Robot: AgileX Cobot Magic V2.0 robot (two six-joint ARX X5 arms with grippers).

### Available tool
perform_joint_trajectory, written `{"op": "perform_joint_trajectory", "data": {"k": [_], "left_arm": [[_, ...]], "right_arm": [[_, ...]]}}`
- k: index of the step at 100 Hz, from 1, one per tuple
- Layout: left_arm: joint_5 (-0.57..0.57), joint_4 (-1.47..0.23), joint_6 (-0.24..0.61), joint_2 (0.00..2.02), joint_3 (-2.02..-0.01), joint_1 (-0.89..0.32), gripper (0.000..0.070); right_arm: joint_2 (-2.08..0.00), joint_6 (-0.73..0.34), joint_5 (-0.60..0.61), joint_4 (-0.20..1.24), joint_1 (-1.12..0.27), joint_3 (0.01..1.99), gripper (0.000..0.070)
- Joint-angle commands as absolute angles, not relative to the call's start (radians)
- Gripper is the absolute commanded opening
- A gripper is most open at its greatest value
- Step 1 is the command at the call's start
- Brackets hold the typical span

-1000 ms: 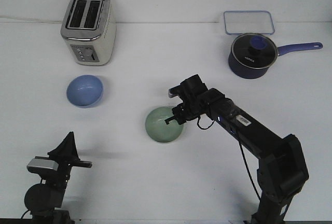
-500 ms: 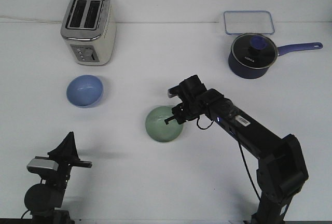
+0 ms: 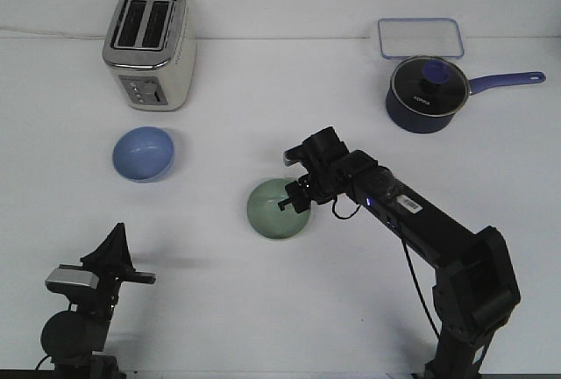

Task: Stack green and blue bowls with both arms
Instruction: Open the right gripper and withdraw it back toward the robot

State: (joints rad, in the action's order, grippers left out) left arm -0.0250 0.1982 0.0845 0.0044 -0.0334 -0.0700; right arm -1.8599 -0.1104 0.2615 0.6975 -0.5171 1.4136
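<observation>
The pale green bowl (image 3: 273, 214) sits near the middle of the table. My right gripper (image 3: 294, 200) reaches down over its right rim, with one finger inside the bowl, and is opening to release the rim. The light blue bowl (image 3: 143, 153) stands upright to the left, in front of the toaster, with nothing touching it. My left gripper (image 3: 117, 237) stays at the front left, pointing up, far from both bowls, with its fingers together and empty.
A silver toaster (image 3: 150, 46) stands at the back left. A dark blue saucepan with a glass lid (image 3: 425, 94) and a clear lidded container (image 3: 420, 37) stand at the back right.
The right gripper and the green bowl have hardly moved in the view. The left arm and the blue bowl have not moved.
</observation>
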Motion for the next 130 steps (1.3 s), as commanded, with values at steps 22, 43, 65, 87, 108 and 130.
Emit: {"op": "perform_joint_trajectory", "data": {"k": [22,43,65,87,108,130], "left_arm": [[-0.025,0.21,0.072,0.003,-0.014,-0.07,0.001],[-0.025,0.21,0.072,0.003,-0.014,-0.07,0.001],[-0.025,0.21,0.072,0.003,-0.014,-0.07,0.001],[-0.025,0.21,0.072,0.003,-0.014,-0.07,0.001],[-0.025,0.21,0.072,0.003,-0.014,-0.07,0.001],[-0.025,0.21,0.072,0.003,-0.014,-0.07,0.001]], "right_arm": [[-1.867,-0.131,0.264,0.701,-0.516,1.429,0.0489],[-1.773,-0.125,0.262,0.704,-0.471,1.429,0.0489],[-1.623,-0.095,0.253,0.704,-0.356,1.429,0.0489],[-1.464,-0.017,0.149,0.758,-0.212,1.428,0.0489],[-1.338,0.014,0.149,0.784,-0.095,1.412,0.0489],[-1.168,0.024,0.149,0.685,-0.027,1.269,0.0489]]}}
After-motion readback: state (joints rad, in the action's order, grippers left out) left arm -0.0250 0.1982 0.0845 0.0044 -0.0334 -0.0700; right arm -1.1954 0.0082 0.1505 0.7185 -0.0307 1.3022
